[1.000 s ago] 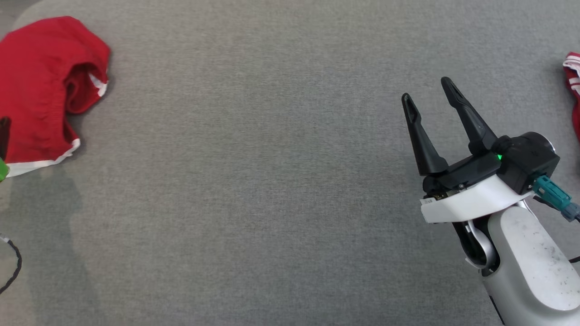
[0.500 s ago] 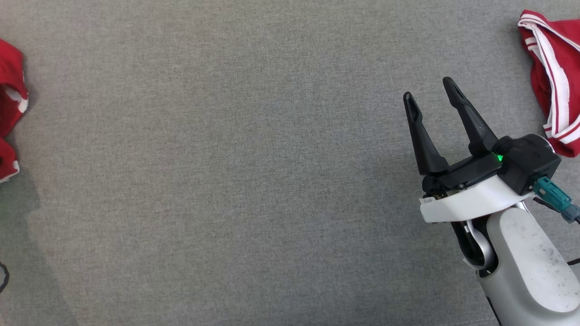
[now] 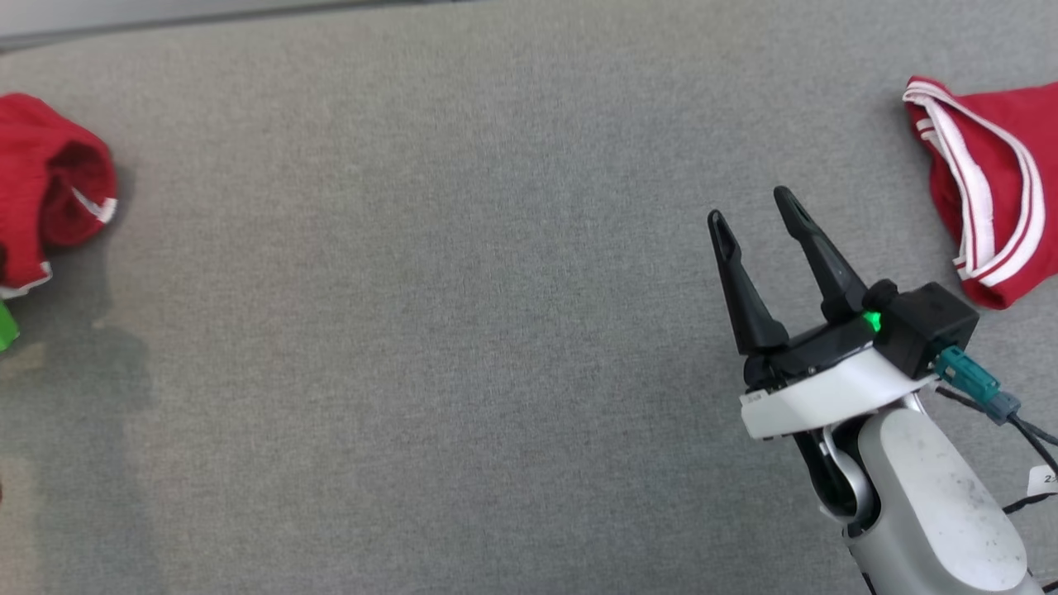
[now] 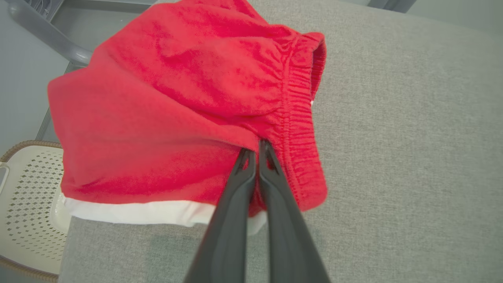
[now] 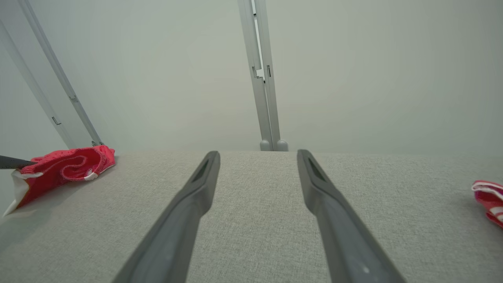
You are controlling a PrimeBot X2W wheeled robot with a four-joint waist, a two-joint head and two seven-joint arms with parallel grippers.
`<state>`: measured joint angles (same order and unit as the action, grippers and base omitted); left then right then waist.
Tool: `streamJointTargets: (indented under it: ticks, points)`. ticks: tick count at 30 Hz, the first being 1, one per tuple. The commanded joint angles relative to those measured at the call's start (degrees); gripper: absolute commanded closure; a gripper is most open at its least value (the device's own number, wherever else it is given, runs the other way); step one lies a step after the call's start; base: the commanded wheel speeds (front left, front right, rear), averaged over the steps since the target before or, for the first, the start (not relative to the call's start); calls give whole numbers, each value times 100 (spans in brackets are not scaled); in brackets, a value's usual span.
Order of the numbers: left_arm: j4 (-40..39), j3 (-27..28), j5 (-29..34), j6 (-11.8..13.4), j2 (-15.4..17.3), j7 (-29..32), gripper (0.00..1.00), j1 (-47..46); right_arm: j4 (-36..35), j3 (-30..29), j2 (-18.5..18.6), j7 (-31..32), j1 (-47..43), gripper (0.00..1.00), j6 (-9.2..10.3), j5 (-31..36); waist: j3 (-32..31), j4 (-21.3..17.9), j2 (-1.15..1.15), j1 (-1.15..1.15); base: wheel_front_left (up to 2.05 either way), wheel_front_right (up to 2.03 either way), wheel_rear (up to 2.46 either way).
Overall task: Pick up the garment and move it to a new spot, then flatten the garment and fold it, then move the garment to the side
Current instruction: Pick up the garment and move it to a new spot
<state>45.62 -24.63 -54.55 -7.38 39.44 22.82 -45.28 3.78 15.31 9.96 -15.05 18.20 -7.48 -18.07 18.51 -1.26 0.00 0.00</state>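
Here, left fingers (image 4: pixel 232 220) pinch garment (image 4: pixel 169 110) at table (image 4: pixel 393 157) edge; broad grey top beyond.

A wide, flat surface (image 3: pixel 463 330) covered in grey woven cloth stretches across the head view, its far edge running along the top from 10 to 12 o'clock. Two pieces of clothing lie on it, well apart. At 9 o'clock, by the left edge, sits a crumpled red garment (image 3: pixel 41 182) with a gathered elastic waistband and a white hem. At 2 o'clock, near the right edge, a second red garment (image 3: pixel 992 190) lies folded flat, trimmed with white stripes.
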Motion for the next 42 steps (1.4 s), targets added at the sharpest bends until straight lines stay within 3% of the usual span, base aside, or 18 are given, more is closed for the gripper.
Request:
streamJointTargets:
  ticks: [1,12,20,30,34,39,40,41,42]
  points:
    - [-174,-118,-119,-16,53,1,100,-100,55,-18,-11,-15,-132,0,-3,-67,-510,-4,0,0,0,0,0]
    - [-1669,-1028,-190,-16,98,171,100,-236,133,-257,-69,-15,-569,0,-3,-121,-1313,-295,0,0,0,0,0]
    - [-2637,-1387,-291,63,-350,232,100,126,115,-434,-56,-15,-736,0,-3,-121,-1509,-719,0,0,0,0,0]
    - [-3416,-1793,-224,390,-1310,91,100,322,9,-578,-126,-15,-678,0,-3,-98,-1186,-1311,0,0,0,0,0]
    - [-3131,-1875,-155,424,-1911,-299,100,224,7,-581,-153,-15,-605,0,-3,-113,-1049,-1452,0,0,0,0,0]
    - [-2142,-2035,-113,266,-2682,-889,100,240,96,-515,-184,-15,-517,0,-3,-147,-947,-1549,0,0,0,0,0]
    - [-1937,-2056,-125,231,-2804,-988,85,252,111,-501,-189,-15,-504,0,-3,-152,-940,-1554,0,0,0,0,0]
    - [-1692,-2090,-99,197,-2931,-1123,11,245,141,-486,-186,-15,-490,0,-3,-152,-936,-1555,0,0,0,0,0]
    - [-1496,-2134,-34,167,-3016,-1243,0,217,164,-476,-182,-15,-482,0,-3,-152,-935,-1551,0,0,0,0,0]
